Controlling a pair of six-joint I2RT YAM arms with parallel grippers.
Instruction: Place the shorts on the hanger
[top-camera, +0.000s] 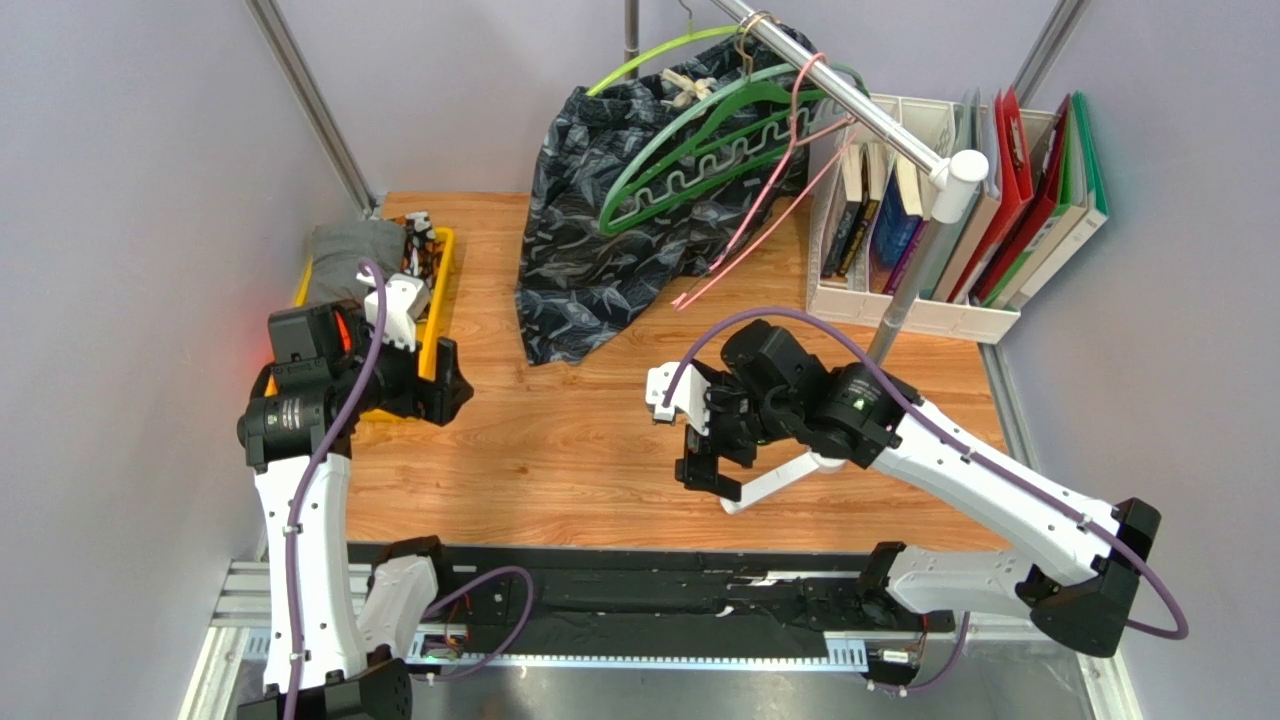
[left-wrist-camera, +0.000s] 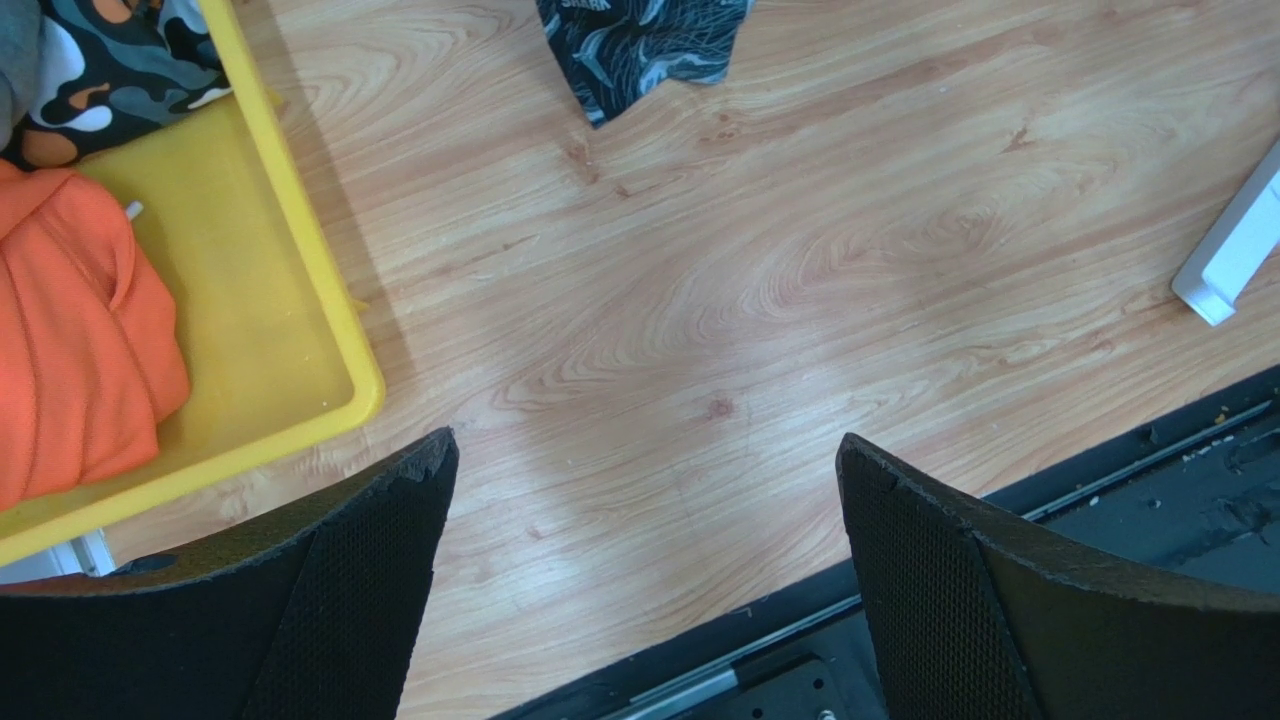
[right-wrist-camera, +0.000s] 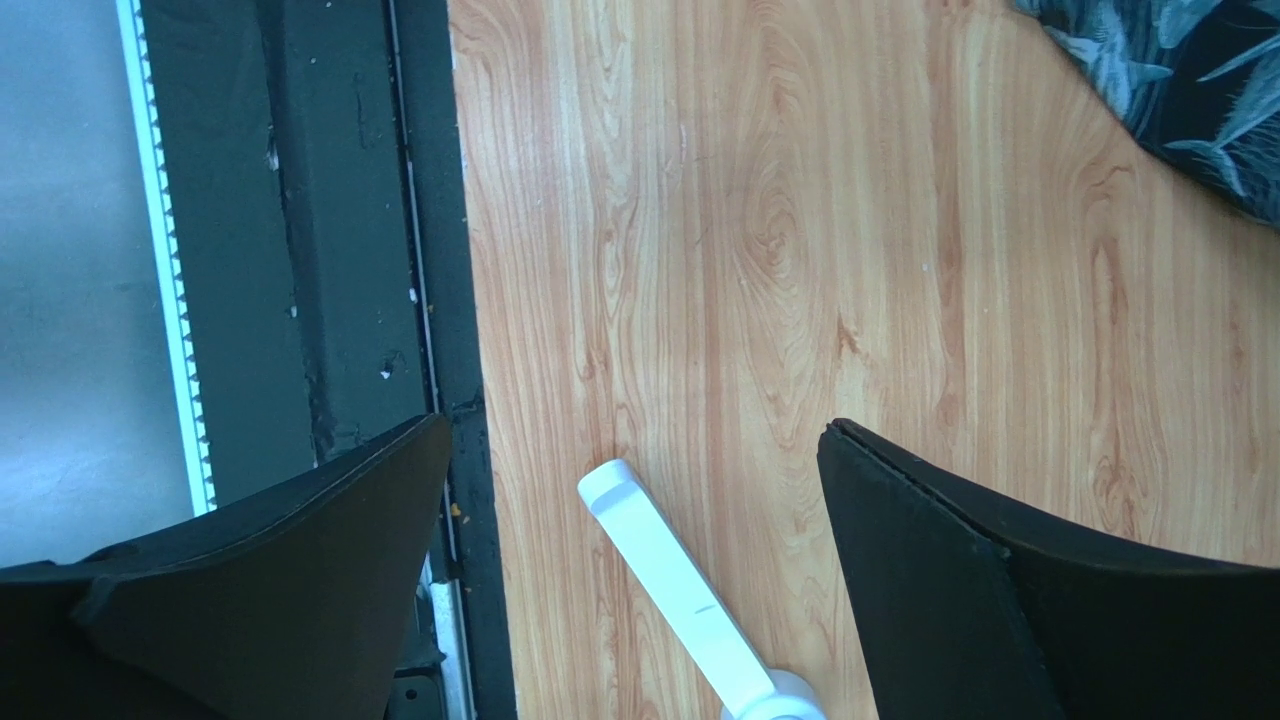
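An orange cloth lies crumpled in the yellow tray (left-wrist-camera: 308, 255) at the left edge of the counter (top-camera: 601, 435). A camouflage cloth (left-wrist-camera: 120, 60) and a grey cloth (top-camera: 353, 248) share the tray with it. From above the left arm covers most of the tray, so the orange cloth shows clearly only in the left wrist view.

The left gripper (left-wrist-camera: 643, 450) hangs over bare wood just beside the tray, wide apart and holding nothing. The right gripper (right-wrist-camera: 634, 425) is also wide and empty, and it points down at the wood near the front edge, well apart from the tray.

The hanger (top-camera: 781, 150), thin and yellow-green, hangs by its hook on a metal rail (top-camera: 842, 90) at the back. It is beside two green hangers (top-camera: 706, 143) and holds the shorts, a black patterned garment (top-camera: 594, 270) that falls down to the counter. The shorts are already on the hanger, so the task seems to be at its end.

The counter is light wood with visible grain. A white box (top-camera: 902, 312) of books and folders stands at the back right. Plain pale walls close the room on both sides.
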